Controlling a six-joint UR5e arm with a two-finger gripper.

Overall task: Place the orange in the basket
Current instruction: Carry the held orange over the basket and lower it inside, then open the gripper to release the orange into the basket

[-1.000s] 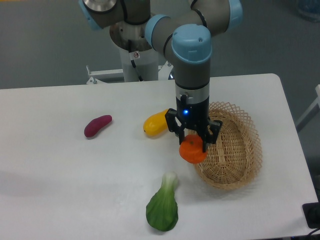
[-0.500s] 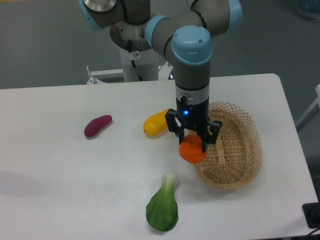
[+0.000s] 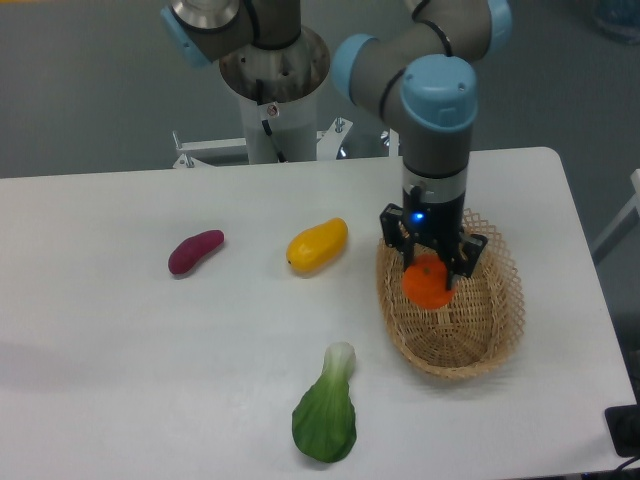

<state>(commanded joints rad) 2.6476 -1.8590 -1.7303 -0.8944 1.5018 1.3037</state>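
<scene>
The basket [image 3: 490, 330] sits near the right edge of the white surface [image 3: 120, 340], close beside the yellow fruit [image 3: 317, 245], and the arm reaches straight down over it, its hand [image 3: 430, 272] pinching the orange [image 3: 428, 283] above the basket's hollow.

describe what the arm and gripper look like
The arm is made of grey tubular segments with light-blue caps on the joints, rising from a silver-grey base column. A silver band sits at the wrist. The gripper is black with two fingers, and a small blue light glows on its body.
</scene>
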